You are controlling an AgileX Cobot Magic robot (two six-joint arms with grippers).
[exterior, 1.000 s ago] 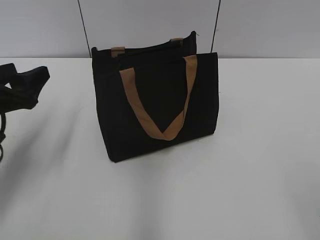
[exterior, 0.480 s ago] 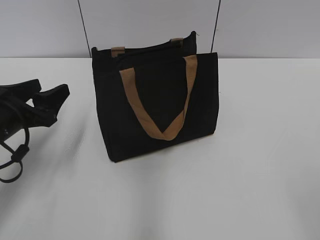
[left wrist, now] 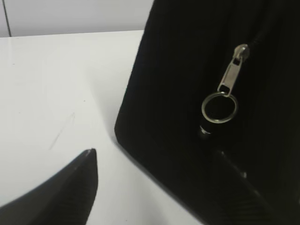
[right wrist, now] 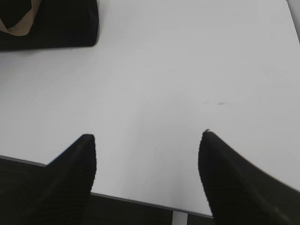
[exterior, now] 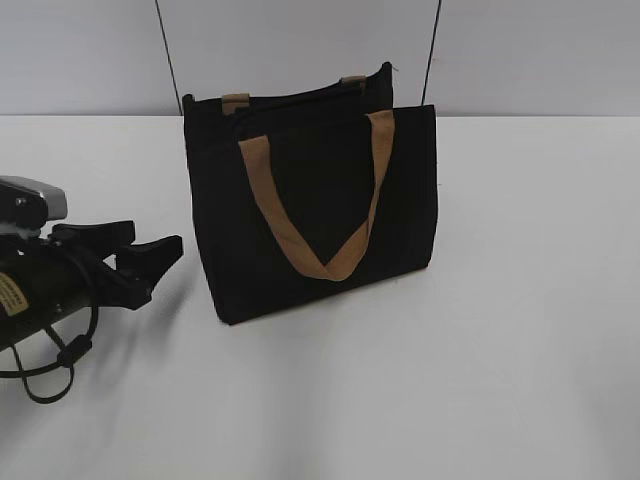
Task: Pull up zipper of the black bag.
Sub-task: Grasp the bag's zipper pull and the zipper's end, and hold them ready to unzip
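Observation:
The black bag (exterior: 310, 215) stands upright mid-table, with a tan strap handle (exterior: 320, 255) hanging down its front. My left gripper (exterior: 155, 237) is open, low over the table, just left of the bag's left end. In the left wrist view the bag's end (left wrist: 178, 93) fills the right half. The silver zipper pull tab (left wrist: 232, 70) hangs there with a metal ring (left wrist: 219, 108) under it. My left gripper (left wrist: 155, 153) is open around nothing, below and left of the tab. My right gripper (right wrist: 146, 136) is open and empty above the table's near edge, far from the bag (right wrist: 51, 23).
The white table (exterior: 500, 330) spreads around the bag. Its near edge (right wrist: 140, 200) shows under my right gripper. A grey wall with two thin black cables (exterior: 168, 50) stands behind the bag. My left arm's cable loop (exterior: 45, 380) hangs near the table.
My left gripper has moved right across the table toward the bag's left end. The bag has not moved.

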